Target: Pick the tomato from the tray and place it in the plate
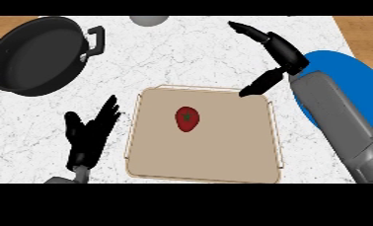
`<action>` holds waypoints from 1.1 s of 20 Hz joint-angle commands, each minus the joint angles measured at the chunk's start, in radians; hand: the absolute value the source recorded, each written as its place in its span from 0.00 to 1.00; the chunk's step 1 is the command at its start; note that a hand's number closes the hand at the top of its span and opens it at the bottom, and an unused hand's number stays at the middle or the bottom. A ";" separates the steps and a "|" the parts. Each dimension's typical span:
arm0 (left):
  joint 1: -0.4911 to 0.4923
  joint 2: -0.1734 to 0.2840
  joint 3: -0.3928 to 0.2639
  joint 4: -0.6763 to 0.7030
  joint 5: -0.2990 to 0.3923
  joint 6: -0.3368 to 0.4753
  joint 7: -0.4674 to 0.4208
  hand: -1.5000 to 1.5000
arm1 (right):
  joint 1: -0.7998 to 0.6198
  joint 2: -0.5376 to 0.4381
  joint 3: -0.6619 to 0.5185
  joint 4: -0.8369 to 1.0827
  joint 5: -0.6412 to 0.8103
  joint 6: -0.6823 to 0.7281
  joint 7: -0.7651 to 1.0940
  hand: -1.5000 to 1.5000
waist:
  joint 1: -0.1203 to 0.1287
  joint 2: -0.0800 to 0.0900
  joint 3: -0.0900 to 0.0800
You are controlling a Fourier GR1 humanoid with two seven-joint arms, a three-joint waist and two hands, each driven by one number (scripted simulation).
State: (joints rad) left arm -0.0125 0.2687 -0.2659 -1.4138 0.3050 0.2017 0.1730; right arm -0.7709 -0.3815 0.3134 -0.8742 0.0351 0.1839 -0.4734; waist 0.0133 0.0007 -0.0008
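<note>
- Red tomato (186, 119): you see it lying near the centre of the beige tray (251, 168).
- Right hand (280, 55): spread wide above the tray's far right corner, holding nothing.
- Left hand (89, 133): open, resting off the tray's left edge.
- Blue plate (342, 67): at the counter's right edge.

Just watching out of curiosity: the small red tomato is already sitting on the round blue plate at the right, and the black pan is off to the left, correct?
Not quite. The head view shows the small red tomato lying on the beige square tray in the middle, not on the round blue plate. The black pan is indeed at the left.
</note>
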 commanded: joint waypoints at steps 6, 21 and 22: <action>-0.012 -0.011 0.031 0.013 -0.001 -0.017 0.014 0.50 | -0.024 0.034 0.145 -0.143 0.196 0.022 0.253 0.00 | -0.011 -0.003 0.001; -0.013 -0.068 0.059 0.018 -0.068 -0.029 0.018 0.50 | 0.120 0.244 0.206 -0.324 0.408 0.087 0.560 0.00 | -0.010 -0.001 0.001; -0.022 -0.049 0.069 -0.014 -0.066 -0.029 0.068 0.50 | 0.150 0.222 0.212 -0.277 0.434 0.076 0.479 0.00 | -0.009 -0.001 0.001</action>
State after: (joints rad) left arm -0.0167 0.2228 -0.2114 -1.4091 0.2527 0.1692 0.1971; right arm -0.6556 -0.1875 0.5237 -1.1851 0.4195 0.2386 0.0357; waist 0.0029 -0.0008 -0.0002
